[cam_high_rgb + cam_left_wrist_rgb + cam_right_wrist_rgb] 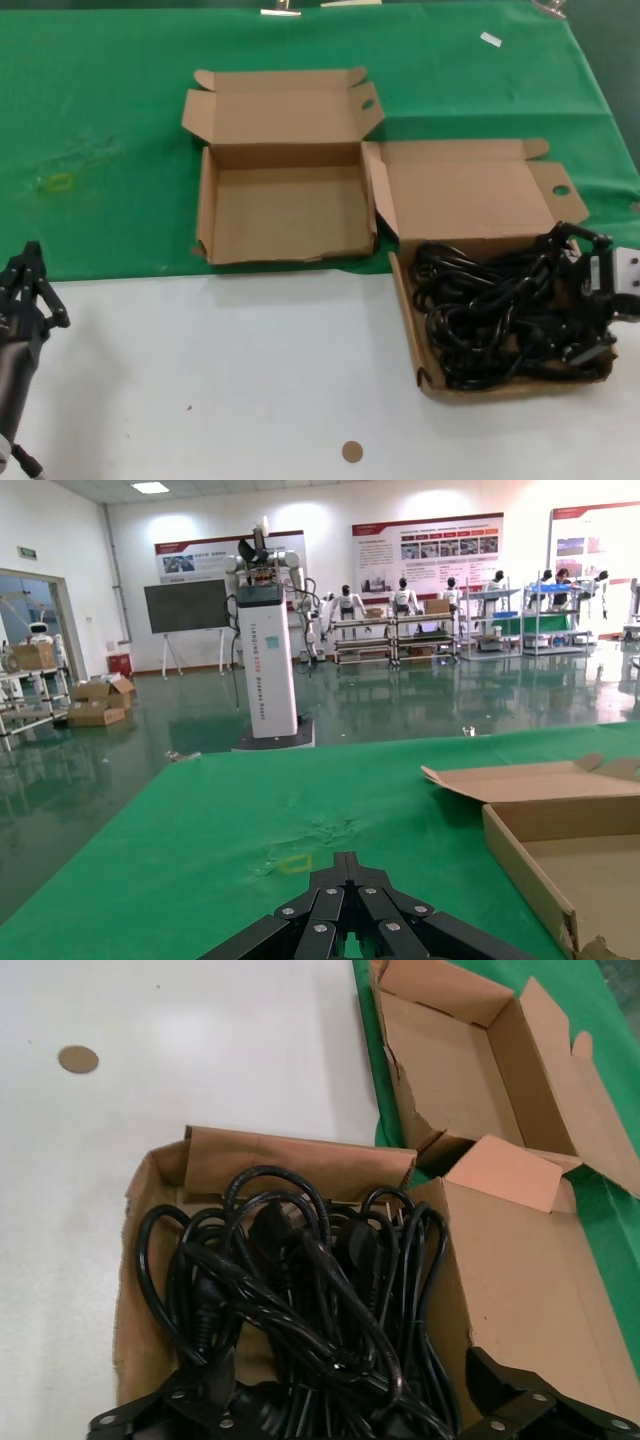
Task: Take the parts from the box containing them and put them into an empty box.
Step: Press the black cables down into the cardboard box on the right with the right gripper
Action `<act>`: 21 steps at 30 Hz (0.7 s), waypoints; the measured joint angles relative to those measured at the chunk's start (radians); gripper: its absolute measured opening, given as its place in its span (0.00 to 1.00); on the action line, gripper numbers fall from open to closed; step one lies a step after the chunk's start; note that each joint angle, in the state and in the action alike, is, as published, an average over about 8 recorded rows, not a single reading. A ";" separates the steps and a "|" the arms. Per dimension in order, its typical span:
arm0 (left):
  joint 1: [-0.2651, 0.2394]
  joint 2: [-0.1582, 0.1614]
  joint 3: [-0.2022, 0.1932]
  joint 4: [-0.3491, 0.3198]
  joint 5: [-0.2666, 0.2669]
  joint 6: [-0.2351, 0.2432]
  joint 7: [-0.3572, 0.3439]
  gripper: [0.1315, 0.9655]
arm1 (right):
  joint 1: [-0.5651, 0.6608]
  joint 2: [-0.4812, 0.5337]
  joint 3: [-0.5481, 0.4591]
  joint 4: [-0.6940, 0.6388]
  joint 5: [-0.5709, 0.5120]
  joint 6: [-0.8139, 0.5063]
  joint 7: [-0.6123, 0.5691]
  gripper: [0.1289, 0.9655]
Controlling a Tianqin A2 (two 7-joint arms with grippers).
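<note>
Left tool (pixel 30 285) black, linked fingers, silver screws; right tool (pixel 585 290) black, white mount.

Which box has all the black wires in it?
The box on the robot's right, under the right gripper, is full of black power cords. The other box, farther back on the green cloth, has nothing inside.

Glossy black rubbery cords (pixel 500 315) fill a matt brown cardboard box (pixel 405 310) on the white table.

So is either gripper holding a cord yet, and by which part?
Nothing is visibly held. The right gripper sits open over the power cords in their box. The left gripper is parked, shut and empty.
</note>
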 joint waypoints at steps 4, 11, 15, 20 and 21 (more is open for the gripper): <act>0.000 0.000 0.000 0.000 0.000 0.000 0.000 0.01 | 0.015 -0.036 0.019 -0.028 -0.040 -0.041 -0.012 0.81; 0.000 0.000 0.000 0.000 0.000 0.000 0.000 0.01 | 0.034 -0.088 0.040 -0.070 -0.098 -0.104 -0.030 0.69; 0.000 0.000 0.000 0.000 0.000 0.000 0.000 0.01 | 0.045 -0.113 0.050 -0.088 -0.126 -0.126 -0.036 0.62; 0.000 0.000 0.000 0.000 0.000 0.000 0.000 0.01 | 0.056 -0.140 0.063 -0.104 -0.154 -0.147 -0.043 0.46; 0.000 0.000 0.000 0.000 0.000 0.000 0.000 0.01 | 0.058 -0.145 0.065 -0.106 -0.159 -0.151 -0.045 0.43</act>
